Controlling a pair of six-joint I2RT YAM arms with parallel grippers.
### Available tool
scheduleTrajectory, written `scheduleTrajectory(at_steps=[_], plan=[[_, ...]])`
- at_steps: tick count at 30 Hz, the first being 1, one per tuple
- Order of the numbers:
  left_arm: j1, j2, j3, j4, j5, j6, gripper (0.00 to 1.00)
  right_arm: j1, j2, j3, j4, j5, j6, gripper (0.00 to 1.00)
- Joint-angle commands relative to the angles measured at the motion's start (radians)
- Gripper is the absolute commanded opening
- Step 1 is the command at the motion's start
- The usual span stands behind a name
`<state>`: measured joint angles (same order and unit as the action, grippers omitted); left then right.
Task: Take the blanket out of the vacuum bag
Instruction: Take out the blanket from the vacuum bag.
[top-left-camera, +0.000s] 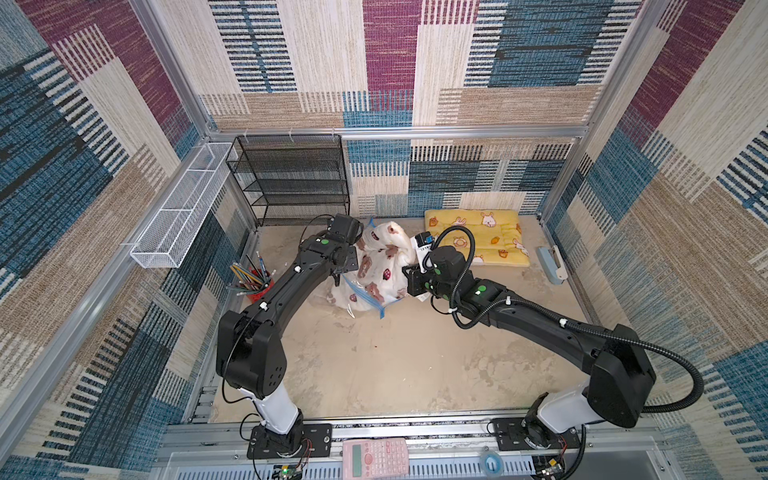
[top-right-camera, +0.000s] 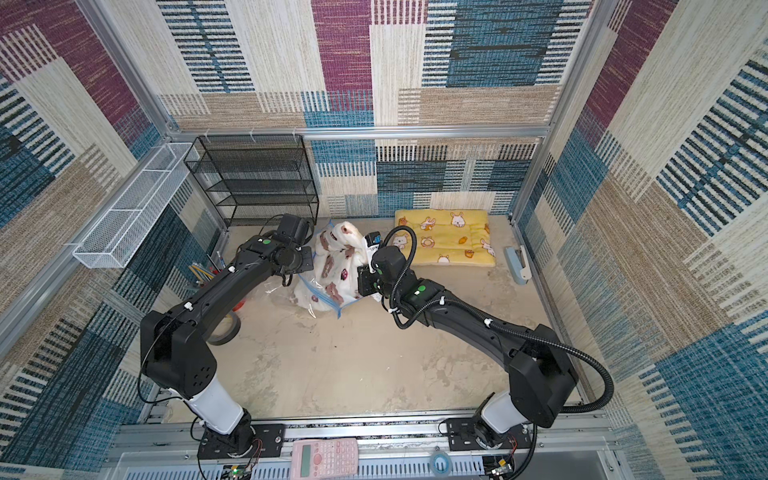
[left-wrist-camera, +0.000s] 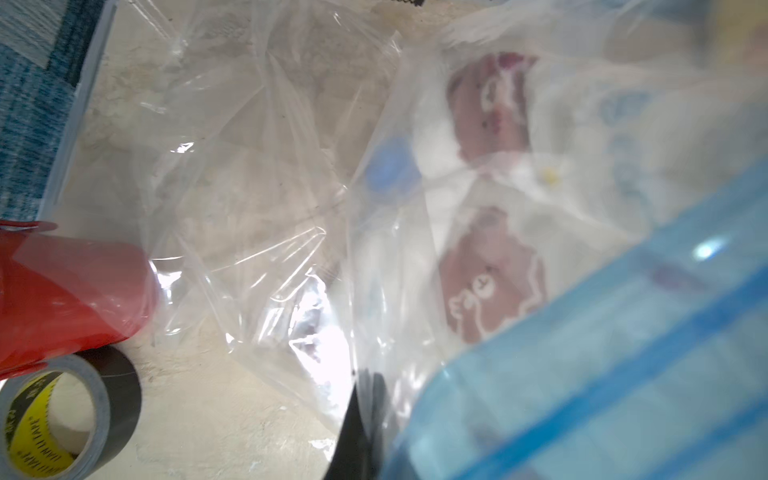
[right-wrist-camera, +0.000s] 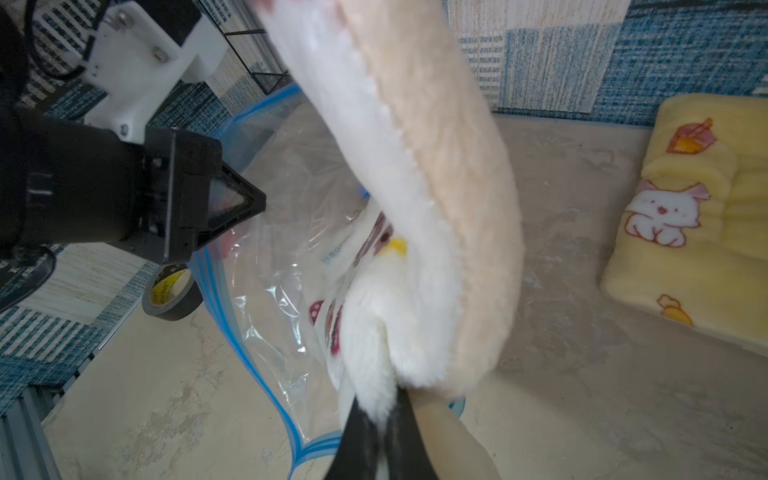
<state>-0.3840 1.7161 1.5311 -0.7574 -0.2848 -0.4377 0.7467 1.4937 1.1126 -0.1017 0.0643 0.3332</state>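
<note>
A white fleece blanket (top-left-camera: 382, 266) with brown bear prints and a cream underside rises partly out of the vacuum bag (top-left-camera: 365, 305), a clear crinkly bag with a blue zip strip, lying mid-table. My right gripper (right-wrist-camera: 388, 399) is shut on a fold of the blanket (right-wrist-camera: 415, 166), lifting it above the bag's mouth (right-wrist-camera: 270, 311). My left gripper (left-wrist-camera: 365, 386) is shut on the clear plastic of the bag (left-wrist-camera: 249, 166) near the blue strip. The round blue valve cap (left-wrist-camera: 390, 170) shows blurred against the blanket inside. Both top views show the arms meeting at the bundle (top-right-camera: 336, 257).
A yellow cartoon cushion (top-left-camera: 478, 237) lies at the back right, with a blue stapler (top-left-camera: 550, 259) beside it. A black wire rack (top-left-camera: 291, 178) and a white wire basket (top-left-camera: 178, 212) stand at the back left. A red pencil cup (top-left-camera: 253, 282) and a tape roll (left-wrist-camera: 70, 411) sit left of the bag.
</note>
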Motion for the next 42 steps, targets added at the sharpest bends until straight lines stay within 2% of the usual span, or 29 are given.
scheduleTrajectory(at_steps=[1,5,9,14,20,28,31,35,38,42], plan=[[-0.001,0.027,0.014,0.038,0.115,0.095,0.00,-0.001,-0.001,-0.051,0.089,0.079,0.095,0.00],[0.000,0.050,0.059,0.034,0.035,0.146,0.00,0.000,-0.004,-0.123,0.186,0.071,0.136,0.00],[-0.001,0.072,0.088,0.030,0.021,0.220,0.00,0.000,0.008,-0.149,0.252,0.030,0.147,0.00],[0.000,0.081,0.092,0.059,0.059,0.357,0.00,-0.001,0.019,-0.166,0.295,-0.041,0.154,0.00],[0.006,0.051,0.011,0.147,0.006,0.451,0.00,0.000,0.057,-0.161,0.320,-0.170,0.152,0.00],[0.006,0.085,-0.010,0.107,-0.141,0.400,0.00,0.000,0.050,-0.196,0.360,-0.179,0.141,0.00],[-0.003,0.049,-0.074,0.123,-0.064,0.420,0.00,0.000,0.042,-0.212,0.373,-0.189,0.136,0.00],[-0.026,-0.041,-0.225,0.290,0.061,0.477,0.00,0.001,0.026,-0.257,0.457,-0.290,0.126,0.00],[-0.032,-0.057,-0.247,0.305,0.066,0.492,0.00,0.005,0.011,-0.295,0.518,-0.334,0.124,0.00],[-0.031,-0.053,-0.278,0.333,0.052,0.480,0.00,0.004,0.006,-0.289,0.460,-0.281,0.111,0.00]])
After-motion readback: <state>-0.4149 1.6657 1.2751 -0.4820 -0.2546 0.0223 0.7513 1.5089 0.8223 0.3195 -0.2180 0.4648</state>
